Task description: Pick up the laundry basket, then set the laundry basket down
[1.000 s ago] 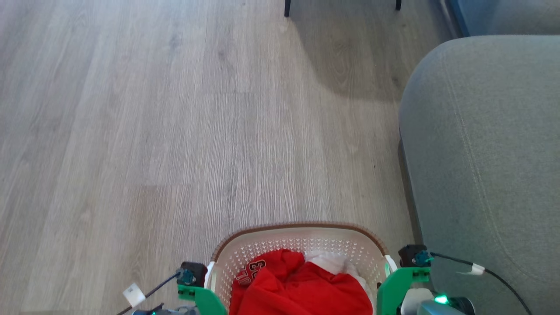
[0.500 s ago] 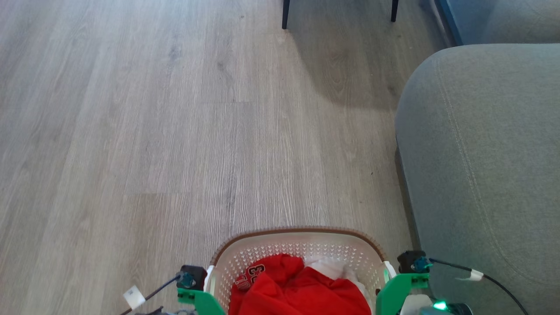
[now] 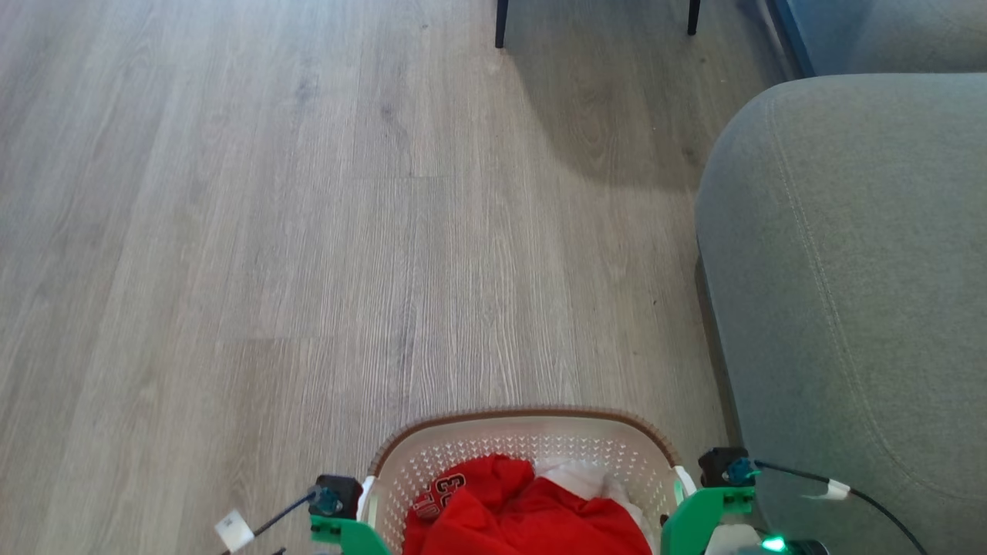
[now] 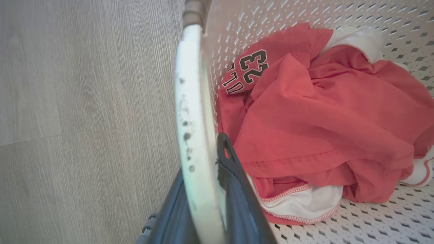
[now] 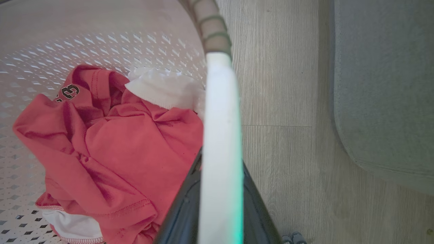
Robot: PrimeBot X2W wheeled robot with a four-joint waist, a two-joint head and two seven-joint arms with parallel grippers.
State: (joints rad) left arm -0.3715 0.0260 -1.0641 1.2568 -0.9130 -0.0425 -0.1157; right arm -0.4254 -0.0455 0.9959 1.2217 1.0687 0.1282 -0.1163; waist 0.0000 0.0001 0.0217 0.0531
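Low in the head view, one laundry basket (image 3: 532, 451) and the floor (image 3: 308, 231) have slid down together: the camera moved, so the carry probably holds. Left wrist view: left gripper (image 4: 203, 176) clenches one white handle (image 4: 193, 101), one red shirt (image 4: 305, 112) past its inner finger. Right wrist view: right gripper (image 5: 222, 169) clamps the second handle (image 5: 220, 118), one sofa (image 5: 383, 84) beyond its fingers (image 5: 251, 203).

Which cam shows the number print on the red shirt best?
Left wrist view: the number print on the red shirt is close, sharp and reads 23. Right wrist view catches a folded part of it; head view shows it small.
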